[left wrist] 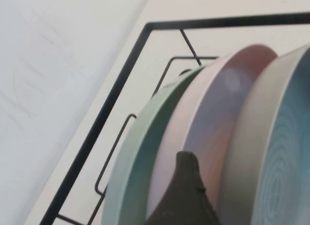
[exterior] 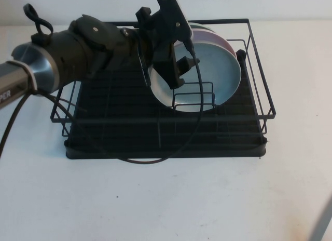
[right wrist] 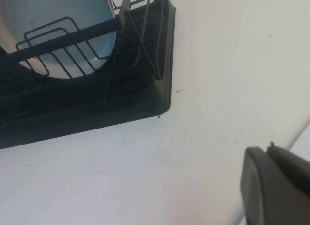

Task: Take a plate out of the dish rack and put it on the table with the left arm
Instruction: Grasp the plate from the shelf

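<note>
The pale blue-grey plate (exterior: 218,69) stands upright in the wire holder of the black dish rack (exterior: 155,132), face toward me. My left gripper (exterior: 177,75) is at the plate's left rim, open, with its jaws either side of the rim. In the left wrist view one finger (left wrist: 186,186) sits behind the plate (left wrist: 286,152), in front of the pink plate (left wrist: 218,104); a thin gap shows between this finger and the plate's back. My right gripper (right wrist: 276,186) hovers shut over the white table (exterior: 155,199), off the rack's right front corner.
A pink plate (exterior: 222,39) and a green plate (left wrist: 140,152) stand right behind the blue-grey one. The rack's wire frame (left wrist: 111,99) rises round them. The left arm's black cable (exterior: 171,147) loops over the drip tray. Bare table lies in front and to both sides.
</note>
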`<state>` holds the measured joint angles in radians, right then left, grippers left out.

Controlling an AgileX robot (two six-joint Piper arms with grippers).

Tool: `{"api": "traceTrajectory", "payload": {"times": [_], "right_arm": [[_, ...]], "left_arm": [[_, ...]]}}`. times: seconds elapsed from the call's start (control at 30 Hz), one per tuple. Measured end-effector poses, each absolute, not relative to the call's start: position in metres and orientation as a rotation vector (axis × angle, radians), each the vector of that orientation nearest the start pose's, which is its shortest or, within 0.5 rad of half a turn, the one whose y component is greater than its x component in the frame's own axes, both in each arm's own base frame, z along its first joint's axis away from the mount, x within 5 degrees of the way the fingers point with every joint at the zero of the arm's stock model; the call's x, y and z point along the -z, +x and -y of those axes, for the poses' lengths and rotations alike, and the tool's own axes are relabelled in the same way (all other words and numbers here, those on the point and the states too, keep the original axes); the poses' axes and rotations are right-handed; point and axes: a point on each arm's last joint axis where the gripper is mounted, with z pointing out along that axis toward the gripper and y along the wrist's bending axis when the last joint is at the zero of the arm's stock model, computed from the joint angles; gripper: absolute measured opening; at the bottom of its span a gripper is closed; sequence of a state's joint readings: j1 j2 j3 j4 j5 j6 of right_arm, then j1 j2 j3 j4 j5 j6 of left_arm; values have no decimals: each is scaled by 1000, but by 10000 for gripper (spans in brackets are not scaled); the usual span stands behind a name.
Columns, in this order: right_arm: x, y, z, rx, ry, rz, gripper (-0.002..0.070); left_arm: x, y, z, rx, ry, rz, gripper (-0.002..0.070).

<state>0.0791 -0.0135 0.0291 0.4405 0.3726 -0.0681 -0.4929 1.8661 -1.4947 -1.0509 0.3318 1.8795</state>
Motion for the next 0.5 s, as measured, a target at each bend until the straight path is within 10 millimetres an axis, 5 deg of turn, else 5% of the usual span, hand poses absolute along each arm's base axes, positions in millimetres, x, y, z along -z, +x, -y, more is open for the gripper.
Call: {"api": "traceTrajectory", "payload": {"times": [0.3, 0.5], "right_arm": [[-174, 51, -18, -440, 137, -1853, -18], [-174, 51, -18, -440, 137, -1853, -18]], "left_arm": [[-275, 390, 238, 81, 1345, -1475, 476], [-275, 394, 235, 32, 1299, -1494, 222]]}}
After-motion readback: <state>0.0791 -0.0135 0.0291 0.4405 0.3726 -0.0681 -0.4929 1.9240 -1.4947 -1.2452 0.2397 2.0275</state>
